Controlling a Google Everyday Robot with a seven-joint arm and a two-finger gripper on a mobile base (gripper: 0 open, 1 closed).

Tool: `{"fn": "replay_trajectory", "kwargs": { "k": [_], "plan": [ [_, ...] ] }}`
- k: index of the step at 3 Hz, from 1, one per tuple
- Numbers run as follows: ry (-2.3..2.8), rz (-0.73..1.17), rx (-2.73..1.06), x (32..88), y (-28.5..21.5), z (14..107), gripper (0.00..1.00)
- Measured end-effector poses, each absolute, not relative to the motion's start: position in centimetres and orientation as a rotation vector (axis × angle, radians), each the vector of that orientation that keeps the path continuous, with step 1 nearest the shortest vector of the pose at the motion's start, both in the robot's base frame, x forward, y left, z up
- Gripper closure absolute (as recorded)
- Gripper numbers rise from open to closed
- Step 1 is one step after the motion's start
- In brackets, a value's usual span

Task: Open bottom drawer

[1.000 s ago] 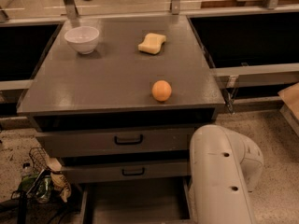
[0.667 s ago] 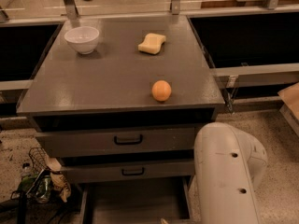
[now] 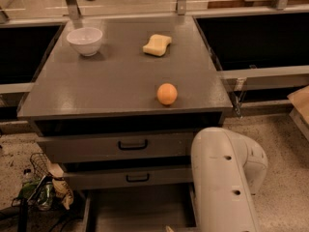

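Observation:
The grey cabinet [image 3: 120, 100] shows two drawer fronts with black handles, an upper one [image 3: 133, 145] and a slimmer one [image 3: 137, 178]. Below them the bottom drawer [image 3: 140, 209] stands pulled out. Its flat grey inside shows at the lower edge of the view, while its front panel and handle are cut off below. The arm's white link [image 3: 222, 178] hangs in front of the cabinet's right side and runs down out of view. The gripper is hidden below the lower edge.
On the cabinet top stand a white bowl [image 3: 85, 40], a yellow sponge [image 3: 157, 44] and an orange [image 3: 167, 94]. A wire basket with bottles and cables [image 3: 41, 185] sits on the floor at the left. Dark recessed counters flank the cabinet.
The white arm link shifted slightly sideways and back. The drawers and the objects on top have not visibly moved.

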State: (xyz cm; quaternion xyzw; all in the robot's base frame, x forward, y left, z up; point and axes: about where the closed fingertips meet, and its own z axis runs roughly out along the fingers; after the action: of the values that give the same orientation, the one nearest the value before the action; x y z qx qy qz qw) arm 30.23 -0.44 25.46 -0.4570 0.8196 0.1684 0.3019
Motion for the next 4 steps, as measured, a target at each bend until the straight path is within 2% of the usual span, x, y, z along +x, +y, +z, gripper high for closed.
{"fn": "replay_trajectory", "kwargs": {
  "k": [1,2,3,4],
  "plan": [
    [2.245,0.484,-1.225,32.9,0.0,22.1,0.00],
    [2.236,0.465,-1.300,31.6,1.9,22.4,0.00],
    [2.246,0.406,-1.310,31.3,1.5,22.5,0.00],
    [2.246,0.516,-1.304,32.3,2.7,21.4,0.00]
  ]
}}
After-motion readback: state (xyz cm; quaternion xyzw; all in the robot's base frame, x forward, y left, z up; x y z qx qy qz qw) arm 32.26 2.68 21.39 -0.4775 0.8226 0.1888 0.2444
